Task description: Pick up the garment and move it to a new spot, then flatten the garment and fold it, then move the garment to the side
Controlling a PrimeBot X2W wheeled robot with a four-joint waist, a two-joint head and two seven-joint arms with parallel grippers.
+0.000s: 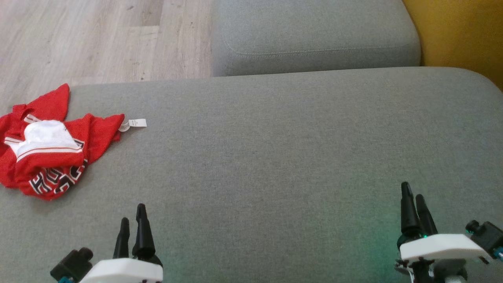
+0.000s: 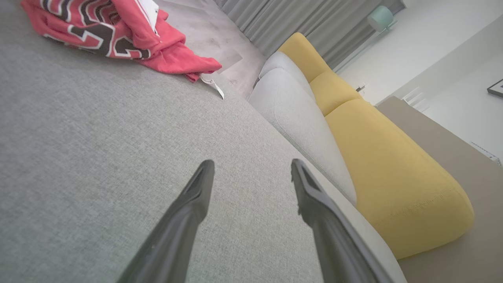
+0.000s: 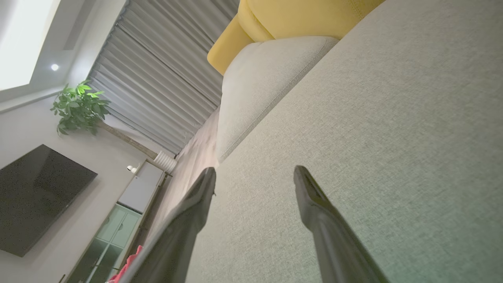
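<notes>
The garment [image 1: 51, 151] is a crumpled red jersey with white trim and black-and-white lettering, lying at the far left of the grey cushion, a white tag sticking out to its right. In the left wrist view the garment [image 2: 114, 33] sits at the top left, well beyond the fingers. My left gripper [image 1: 133, 214] hovers open near the lower left, below and to the right of the jersey, nothing between its fingers [image 2: 196, 188]. Far from the jersey, my right gripper [image 1: 412, 192] stands open and empty at the lower right, over bare cushion [image 3: 353, 137].
The wide grey cushion [image 1: 275, 149] spreads across the head view. A second grey cushion [image 1: 314, 35] lies behind it, a yellow one [image 1: 459, 35] at the back right. Wooden floor [image 1: 98, 39] shows beyond the back left edge.
</notes>
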